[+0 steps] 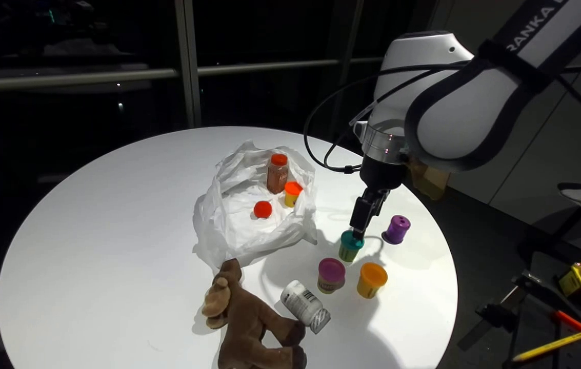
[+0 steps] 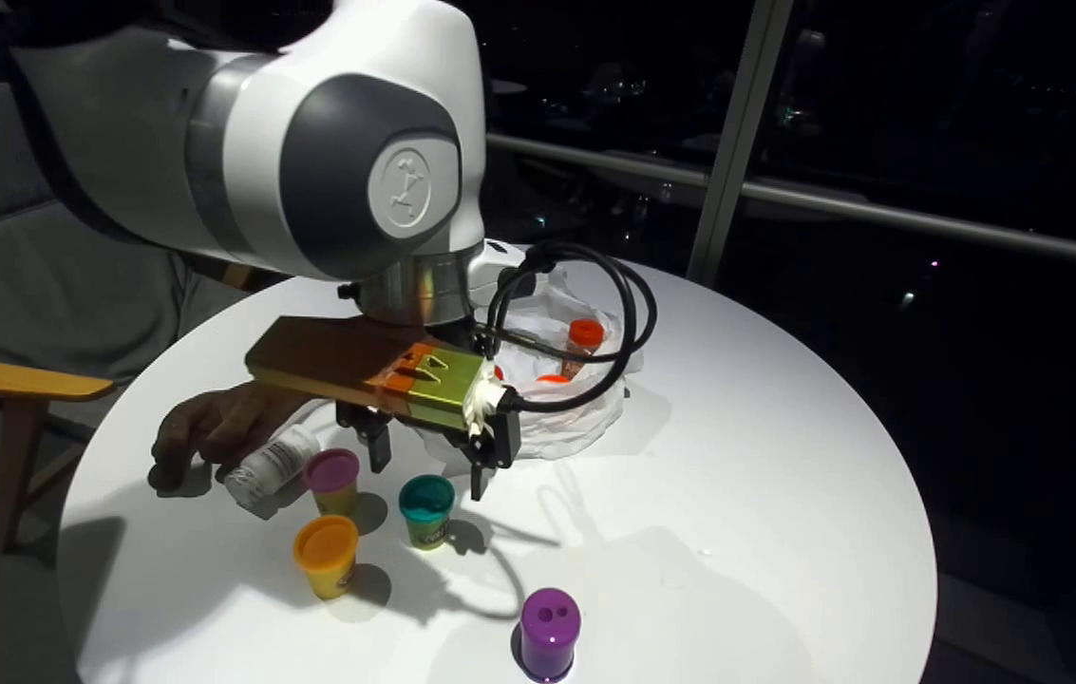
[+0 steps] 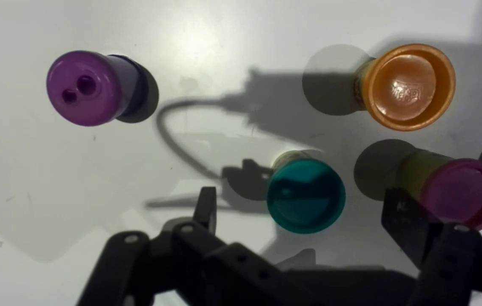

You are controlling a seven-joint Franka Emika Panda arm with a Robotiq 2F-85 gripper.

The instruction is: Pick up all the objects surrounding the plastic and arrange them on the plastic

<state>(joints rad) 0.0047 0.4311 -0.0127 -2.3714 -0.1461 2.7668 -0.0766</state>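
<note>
Tubs [image 1: 372, 280] outside plastic [image 1: 236, 225] — three; plush toy [image 1: 248, 310] — one.

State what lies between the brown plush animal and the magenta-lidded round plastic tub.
A white cylindrical plastic bottle lies there on its side, in both exterior views.

Lounge or office, we cannot tell which: framed windows [image 1: 189, 61]; round white table [image 1: 95, 220]; beyond its edge, wood-framed grey armchair [image 2: 53, 261].
</note>
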